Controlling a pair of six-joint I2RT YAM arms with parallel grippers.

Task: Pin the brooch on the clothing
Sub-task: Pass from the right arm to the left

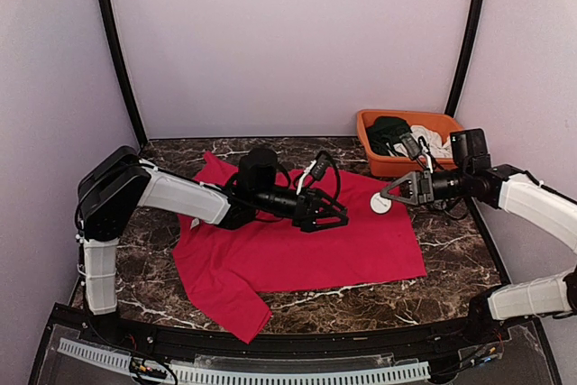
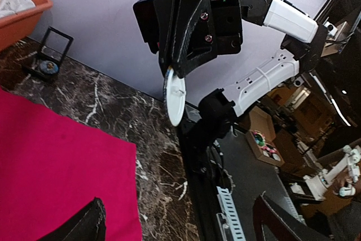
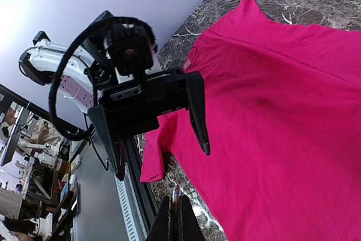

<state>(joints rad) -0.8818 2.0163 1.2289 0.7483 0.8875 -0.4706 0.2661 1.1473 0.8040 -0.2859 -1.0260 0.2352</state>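
- The brooch (image 1: 381, 206) is a flat white disc. It sits right of centre in the overhead view, over the upper right part of the shirt, and the left wrist view shows it edge-on (image 2: 174, 99).
- The red T-shirt (image 1: 297, 250) is spread pretty flat across the middle of the marble table (image 1: 451, 250). One sleeve is bunched toward the lower left, and the right wrist view is mostly just red cloth (image 3: 271, 111).
- The right gripper (image 1: 386, 196) has its jaws pinched tight on the disc's rim, reaching in from the right of the frame. Its fingers sit pressed together at the bottom of its own camera (image 3: 175, 221).
- The left gripper (image 1: 341, 215) is spread wide with nothing in it. It hovers over the shirt at centre frame, pointing toward the brooch with a gap between them.
- The orange bin (image 1: 379, 165) sits upper right and holds a dark green garment (image 1: 388, 131) and a white garment (image 1: 435, 140).
- A small black case (image 2: 51, 55) stands on the marble at the left of the left wrist view, and what's inside is too small to make out.
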